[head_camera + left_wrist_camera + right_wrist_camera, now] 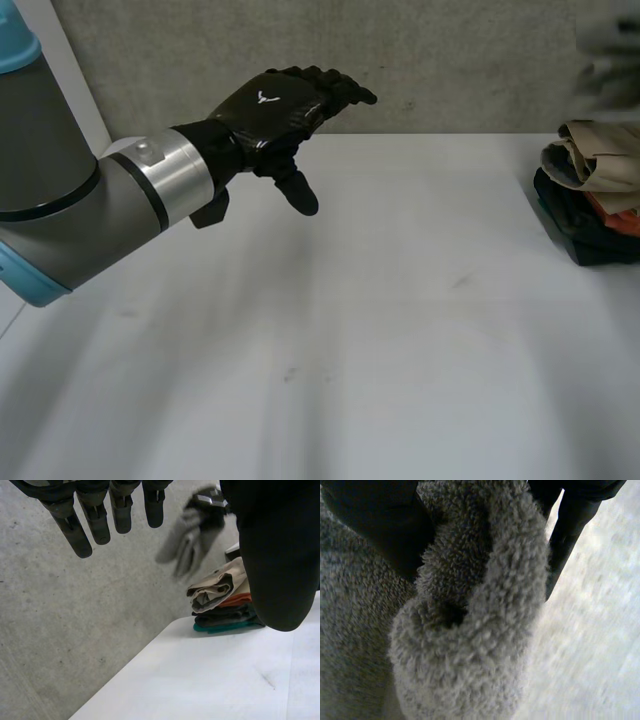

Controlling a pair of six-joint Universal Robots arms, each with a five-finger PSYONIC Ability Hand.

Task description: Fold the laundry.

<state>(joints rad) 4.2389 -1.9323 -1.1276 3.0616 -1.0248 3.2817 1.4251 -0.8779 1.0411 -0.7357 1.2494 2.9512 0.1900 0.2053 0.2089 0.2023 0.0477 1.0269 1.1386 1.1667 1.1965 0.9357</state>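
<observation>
Grey fleece (470, 630) is gripped in a bunch by the right hand's (370, 520) curled fingers, above the folded stack (590, 195) at the table's (380, 360) right edge. The left hand (270, 105) is held empty, fingers straight and slightly apart. The stack could be toppled if the fleece is dropped bunched.

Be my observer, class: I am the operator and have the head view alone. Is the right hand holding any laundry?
Observer: Yes. The right wrist view shows the right hand with its fingers and thumb curled round a grey fleecy cloth.
Operator: What is at the bottom of the pile of folded clothes?
Observer: The left wrist view shows a teal layer lowest, under the dark ones.
Operator: Is the left hand gripping anything?
Observer: No. Its own wrist view shows its fingers straight and empty.
</observation>
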